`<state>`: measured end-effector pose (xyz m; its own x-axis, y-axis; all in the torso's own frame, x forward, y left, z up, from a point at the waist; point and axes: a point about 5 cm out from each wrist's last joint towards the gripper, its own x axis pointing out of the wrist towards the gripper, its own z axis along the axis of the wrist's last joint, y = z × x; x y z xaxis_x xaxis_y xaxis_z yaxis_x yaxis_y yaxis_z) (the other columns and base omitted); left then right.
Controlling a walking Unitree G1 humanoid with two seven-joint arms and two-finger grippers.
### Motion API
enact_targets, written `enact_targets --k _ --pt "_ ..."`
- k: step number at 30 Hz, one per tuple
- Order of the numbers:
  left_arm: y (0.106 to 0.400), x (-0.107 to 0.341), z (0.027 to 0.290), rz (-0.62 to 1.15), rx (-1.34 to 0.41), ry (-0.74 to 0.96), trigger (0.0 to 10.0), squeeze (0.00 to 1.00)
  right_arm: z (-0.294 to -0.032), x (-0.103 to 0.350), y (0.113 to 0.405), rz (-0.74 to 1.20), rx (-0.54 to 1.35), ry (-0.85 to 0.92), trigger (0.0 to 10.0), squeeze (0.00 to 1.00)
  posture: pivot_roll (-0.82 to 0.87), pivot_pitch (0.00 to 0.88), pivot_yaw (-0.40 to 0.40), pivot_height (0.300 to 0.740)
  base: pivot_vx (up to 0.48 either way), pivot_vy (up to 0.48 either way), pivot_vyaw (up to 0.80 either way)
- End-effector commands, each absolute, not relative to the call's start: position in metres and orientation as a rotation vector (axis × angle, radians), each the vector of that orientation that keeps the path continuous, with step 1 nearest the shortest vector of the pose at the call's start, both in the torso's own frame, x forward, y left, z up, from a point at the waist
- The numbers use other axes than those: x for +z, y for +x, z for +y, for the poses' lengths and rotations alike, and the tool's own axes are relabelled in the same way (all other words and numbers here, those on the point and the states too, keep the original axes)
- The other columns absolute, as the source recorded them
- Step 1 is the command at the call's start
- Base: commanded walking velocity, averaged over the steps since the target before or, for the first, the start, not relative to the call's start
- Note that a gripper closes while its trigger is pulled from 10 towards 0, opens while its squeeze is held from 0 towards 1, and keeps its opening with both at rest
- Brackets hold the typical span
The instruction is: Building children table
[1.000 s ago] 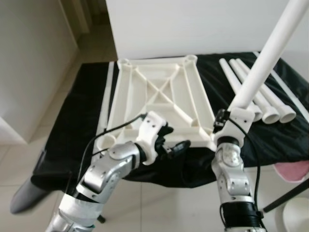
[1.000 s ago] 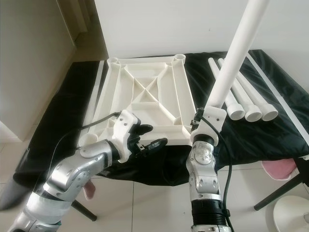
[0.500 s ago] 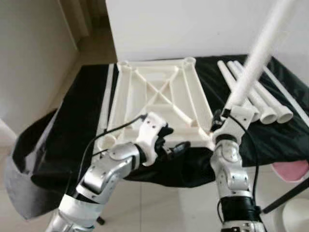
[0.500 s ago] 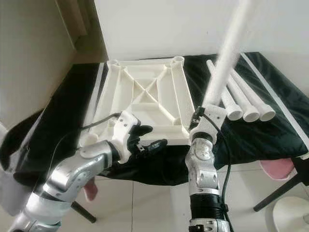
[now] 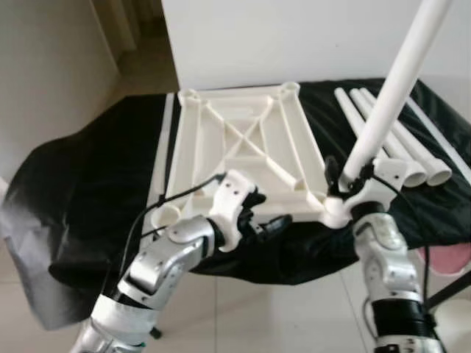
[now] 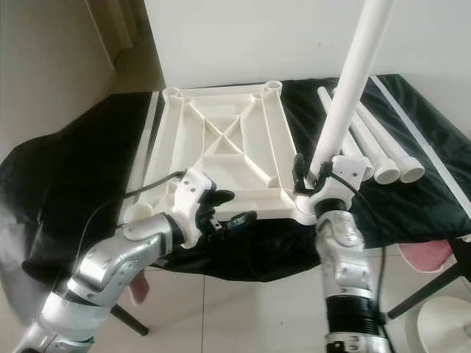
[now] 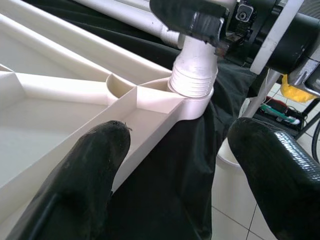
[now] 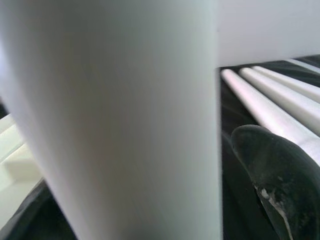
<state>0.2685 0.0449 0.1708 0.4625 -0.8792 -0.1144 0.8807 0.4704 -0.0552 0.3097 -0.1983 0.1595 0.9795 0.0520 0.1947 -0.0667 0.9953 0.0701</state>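
The right gripper (image 6: 315,179) has its jaws open around the leg (image 6: 352,88), which stands steeply upright, threaded end in the tabletop's (image 6: 221,140) near-right corner socket (image 7: 192,95); the left gripper (image 6: 224,209), jaws apart, hovers beside it.

I am operating in a room of a home: pale tiled floor (image 5: 243,316), plain white wall (image 5: 294,37), a doorway or passage at the far left (image 5: 125,29). A black cloth (image 5: 88,184) covers the low work surface; a pink slipper (image 5: 449,259) lies on the floor
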Motion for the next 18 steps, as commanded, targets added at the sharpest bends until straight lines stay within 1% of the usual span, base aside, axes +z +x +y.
enact_targets --k 1,2,4,5,7,8,9,12,18 --pt "0.264 0.171 0.042 0.138 -1.191 0.021 10.0 0.00 -0.195 0.160 0.312 -0.196 0.153 0.066 10.0 0.00 -0.07 0.000 0.040 0.740 0.000 0.000 0.00" --pt "0.264 0.171 0.042 0.138 -1.193 0.022 10.0 0.00 -0.196 0.159 0.312 -0.190 0.186 0.056 10.0 0.00 -0.07 0.000 0.040 0.740 0.000 0.000 0.00" --pt "0.264 0.171 0.042 0.138 -1.193 0.022 10.0 0.00 -0.196 0.159 0.312 -0.190 0.186 0.056 10.0 0.00 -0.07 0.000 0.040 0.740 0.000 0.000 0.00" --pt "0.265 0.171 0.042 0.137 -1.195 0.024 10.0 0.00 -0.198 0.159 0.313 -0.184 0.226 0.027 10.0 0.00 -0.07 0.000 0.045 0.740 0.000 0.000 0.00" --pt "0.265 0.172 0.041 0.137 -1.201 0.032 10.0 0.00 -0.200 0.159 0.316 -0.155 0.379 -0.051 10.0 0.00 -0.07 0.000 0.049 0.740 0.000 0.000 0.00" --pt "0.265 0.172 0.041 0.137 -1.201 0.032 10.0 0.00 -0.200 0.159 0.316 -0.155 0.379 -0.051 10.0 0.00 -0.07 0.000 0.049 0.740 0.000 0.000 0.00" --pt "0.265 0.172 0.041 0.139 -1.204 0.037 10.0 0.00 -0.201 0.159 0.317 -0.143 0.443 -0.080 10.0 0.00 -0.07 0.000 0.049 0.740 0.000 0.000 0.00" --pt "0.262 0.168 0.039 0.155 -1.223 0.062 10.0 0.00 -0.205 0.162 0.323 -0.121 0.539 -0.132 10.0 0.00 -0.06 0.000 0.051 0.740 0.000 0.000 0.00" --pt "0.256 0.161 0.035 0.183 -1.255 0.098 10.0 0.00 -0.214 0.165 0.332 -0.093 0.581 -0.210 10.0 0.00 -0.06 0.000 0.052 0.740 0.000 0.000 0.00"
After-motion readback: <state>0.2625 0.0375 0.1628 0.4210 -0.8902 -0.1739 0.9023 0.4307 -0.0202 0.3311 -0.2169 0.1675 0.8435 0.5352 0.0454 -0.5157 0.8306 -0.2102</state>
